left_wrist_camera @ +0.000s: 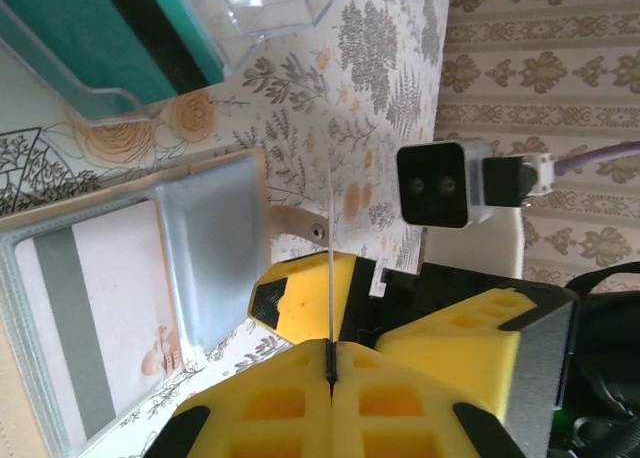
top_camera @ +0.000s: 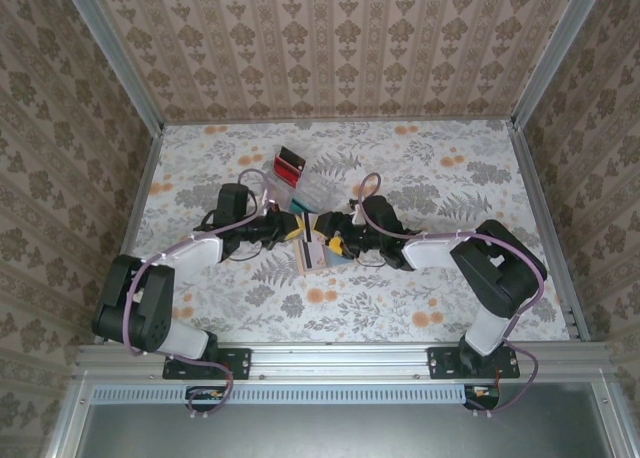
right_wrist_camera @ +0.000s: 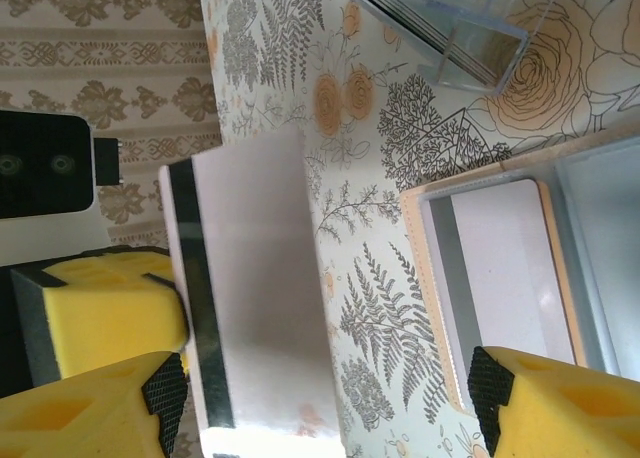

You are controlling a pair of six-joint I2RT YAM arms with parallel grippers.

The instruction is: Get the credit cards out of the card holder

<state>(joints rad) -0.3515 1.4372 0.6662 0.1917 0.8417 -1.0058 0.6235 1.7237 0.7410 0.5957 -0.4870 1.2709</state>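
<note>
Stiff, probably slick credit card pinched by its faces in closed left end effector; right end effector gapes around it.

The card holder lies on the table, before the stand.

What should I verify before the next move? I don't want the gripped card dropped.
1. Left pincer shut on the held card: ok.
2. Right pincer open: ok.
3. Right pincer clear of the held card: cannot tell.
4. Card holder lying open: ok.
5. Card holder emptied: not ok; a second card sits in its pocket.
</note>
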